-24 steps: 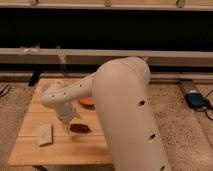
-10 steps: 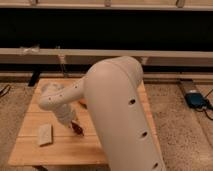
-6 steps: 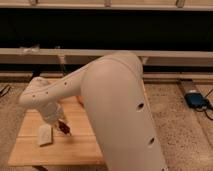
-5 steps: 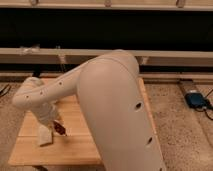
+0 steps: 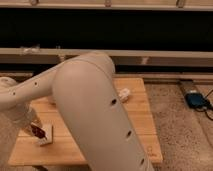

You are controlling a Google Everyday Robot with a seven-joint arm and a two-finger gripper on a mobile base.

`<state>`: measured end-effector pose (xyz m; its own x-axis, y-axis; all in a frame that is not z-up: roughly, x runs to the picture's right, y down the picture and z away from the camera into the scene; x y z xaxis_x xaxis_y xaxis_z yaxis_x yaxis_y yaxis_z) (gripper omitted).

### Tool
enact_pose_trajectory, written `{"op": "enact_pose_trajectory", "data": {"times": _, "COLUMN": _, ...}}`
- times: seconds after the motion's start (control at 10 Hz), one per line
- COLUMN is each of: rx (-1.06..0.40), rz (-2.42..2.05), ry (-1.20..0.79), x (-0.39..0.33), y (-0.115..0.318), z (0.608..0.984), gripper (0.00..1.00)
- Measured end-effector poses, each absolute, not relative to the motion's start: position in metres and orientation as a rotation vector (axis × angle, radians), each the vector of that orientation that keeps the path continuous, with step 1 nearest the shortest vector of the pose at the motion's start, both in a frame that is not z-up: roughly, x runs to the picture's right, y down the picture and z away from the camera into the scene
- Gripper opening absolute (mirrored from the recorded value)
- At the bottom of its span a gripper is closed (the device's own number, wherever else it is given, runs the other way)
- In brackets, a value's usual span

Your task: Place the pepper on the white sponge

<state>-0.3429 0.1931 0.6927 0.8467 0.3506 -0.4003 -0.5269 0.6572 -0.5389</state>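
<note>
my arm [image 5: 90, 100] fills the middle of the view, reaching down to the left side of the wooden table [image 5: 140, 125]. my pincer [image 5: 36, 129] is over the table's front-left part, closed on the pepper [image 5: 39, 132], which hangs dark red below it. the pepper is directly over the white sponge [image 5: 46, 138]; i cannot tell if they touch. a small pale object [image 5: 123, 93] lies further back on the table, well apart.
</note>
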Motion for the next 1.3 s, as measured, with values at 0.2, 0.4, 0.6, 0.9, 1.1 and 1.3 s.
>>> {"op": "enact_pose_trajectory", "data": {"times": 0.2, "rx": -0.708, "rz": 0.488, "ry": 0.292, "x": -0.348, "y": 0.204, "z": 0.719, "gripper": 0.00}}
{"op": "enact_pose_trajectory", "data": {"times": 0.4, "rx": -0.723, "rz": 0.479, "ry": 0.300, "x": -0.352, "y": 0.211, "z": 0.732, "gripper": 0.00}}
{"op": "enact_pose_trajectory", "data": {"times": 0.6, "rx": -0.729, "rz": 0.474, "ry": 0.308, "x": -0.349, "y": 0.212, "z": 0.735, "gripper": 0.00}}
{"op": "enact_pose_trajectory", "data": {"times": 0.9, "rx": -0.732, "rz": 0.470, "ry": 0.318, "x": -0.347, "y": 0.216, "z": 0.738, "gripper": 0.00}}
{"op": "enact_pose_trajectory", "data": {"times": 1.1, "rx": -0.723, "rz": 0.468, "ry": 0.334, "x": -0.343, "y": 0.219, "z": 0.745, "gripper": 0.00}}
{"op": "enact_pose_trajectory", "data": {"times": 1.3, "rx": -0.719, "rz": 0.470, "ry": 0.343, "x": -0.343, "y": 0.222, "z": 0.750, "gripper": 0.05}}
